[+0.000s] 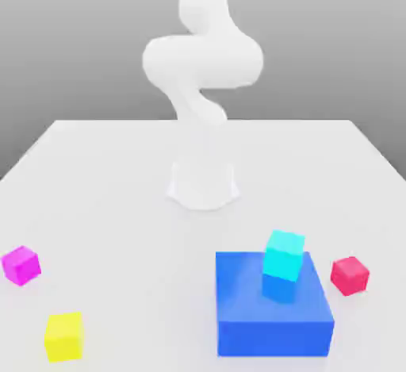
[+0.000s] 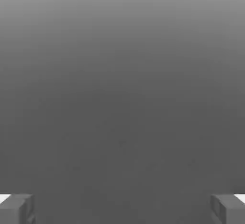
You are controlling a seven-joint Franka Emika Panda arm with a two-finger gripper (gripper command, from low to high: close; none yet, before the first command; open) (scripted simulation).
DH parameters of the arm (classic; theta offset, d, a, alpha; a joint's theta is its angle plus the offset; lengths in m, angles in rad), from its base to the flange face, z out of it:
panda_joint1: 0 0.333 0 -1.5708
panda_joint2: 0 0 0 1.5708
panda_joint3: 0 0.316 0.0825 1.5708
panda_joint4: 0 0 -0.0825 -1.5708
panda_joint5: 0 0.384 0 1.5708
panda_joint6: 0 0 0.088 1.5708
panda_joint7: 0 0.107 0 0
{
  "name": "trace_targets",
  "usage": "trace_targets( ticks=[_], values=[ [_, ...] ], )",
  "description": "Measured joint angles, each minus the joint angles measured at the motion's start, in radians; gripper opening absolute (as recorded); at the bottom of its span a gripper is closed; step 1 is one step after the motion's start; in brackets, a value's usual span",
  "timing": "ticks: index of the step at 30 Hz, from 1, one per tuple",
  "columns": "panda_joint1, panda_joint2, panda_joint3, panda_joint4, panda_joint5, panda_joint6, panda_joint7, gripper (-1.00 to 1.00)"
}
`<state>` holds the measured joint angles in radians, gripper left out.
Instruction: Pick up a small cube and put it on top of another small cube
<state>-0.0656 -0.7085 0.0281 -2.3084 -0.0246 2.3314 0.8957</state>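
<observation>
Yellow cube (image 1: 63, 335) sits nearest, at the bench's (image 1: 119, 204) near-left corner, close to its near edge, untouched; red cube (image 1: 350, 275) waits far right beside blue block (image 1: 273, 305) with cyan cube (image 1: 283, 255) on it. Hand (image 2: 122, 208) wide, empty. Pick not started, I'd say: reach for yellow. Open room around it; magenta cube (image 1: 21, 265) nearby.

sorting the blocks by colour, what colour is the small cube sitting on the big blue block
Cyan: the cube on the big blue block shows best in the exterior view.
</observation>
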Motion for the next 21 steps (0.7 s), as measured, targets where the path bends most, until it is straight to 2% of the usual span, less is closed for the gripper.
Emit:
trace_targets(
  ticks=[8,14,21],
  values=[
    [-0.180,0.298,0.059,-0.027,-0.095,0.100,0.321,0.00],
    [-0.269,0.517,0.055,-0.046,-0.155,0.173,0.550,0.00],
    [-0.354,0.765,0.018,-0.071,-0.148,0.267,0.762,0.00]
  ],
)
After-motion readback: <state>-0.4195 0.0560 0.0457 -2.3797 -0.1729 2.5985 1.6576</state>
